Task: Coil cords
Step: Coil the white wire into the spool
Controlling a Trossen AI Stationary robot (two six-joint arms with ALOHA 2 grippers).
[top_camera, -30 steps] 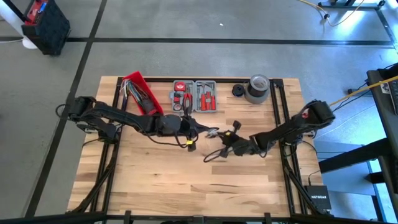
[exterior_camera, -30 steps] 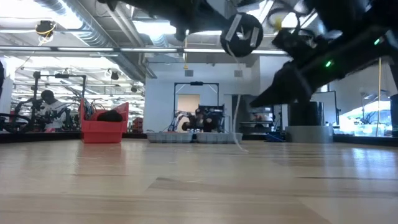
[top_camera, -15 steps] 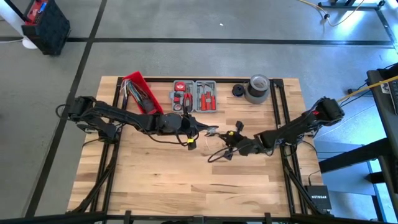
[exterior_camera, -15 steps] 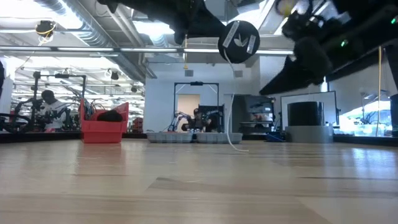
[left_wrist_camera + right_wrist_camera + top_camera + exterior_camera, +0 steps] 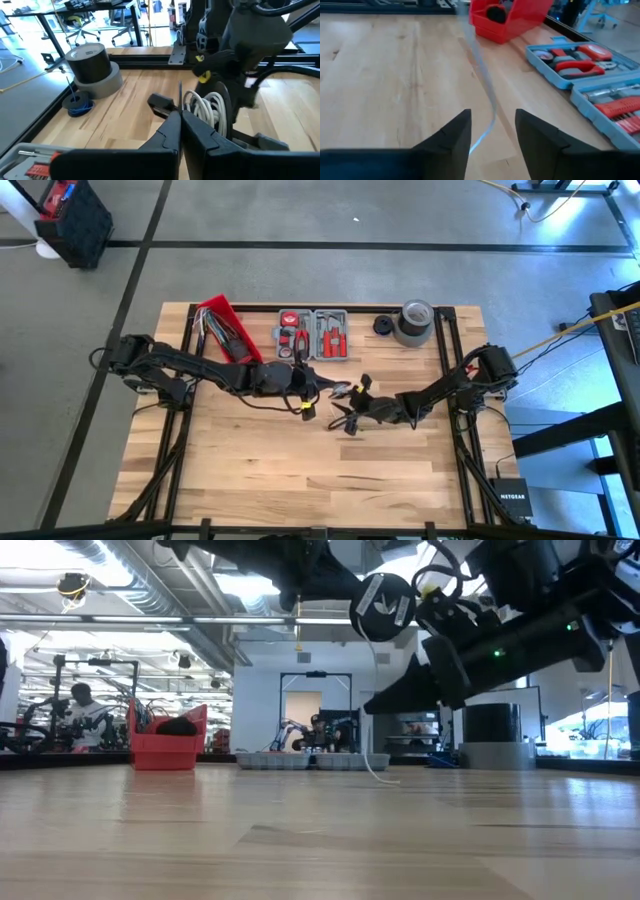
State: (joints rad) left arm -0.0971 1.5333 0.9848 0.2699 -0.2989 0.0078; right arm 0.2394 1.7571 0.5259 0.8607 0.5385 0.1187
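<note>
The white cord is wound into a small coil point(image 5: 206, 107) held above the middle of the table. A loose end point(image 5: 376, 762) hangs from the coil down to the tabletop. My left gripper point(image 5: 337, 389) reaches in from the table's left and is shut at the coil point(image 5: 180, 120). My right gripper point(image 5: 352, 406) comes from the table's right, just beside the left one. It is open. In the right wrist view the hanging strand point(image 5: 487, 95) runs between its two fingers point(image 5: 492, 130). I see no touch there. My left gripper is shut on the white cord at the coil's edge point(image 5: 192, 107). Its own fingertips point(image 5: 172, 125) cover the exact place of contact. The fingers lie roughly level, coming from the table's left. The coil is lifted clear of the table, and one strand hangs slack below it.
Along the far edge stand a red bin point(image 5: 228, 330), an open blue-grey tool case point(image 5: 312, 335), a grey roll of tape point(image 5: 413, 322) and a small dark object point(image 5: 384, 324). Bare wood point(image 5: 300, 470) lies toward the near edge.
My right gripper has opened and let go of the cord. It first drew a little toward the table's right, then came back toward the left gripper. The coil stays up at the left gripper, and the loose strand still hangs to the table.
</note>
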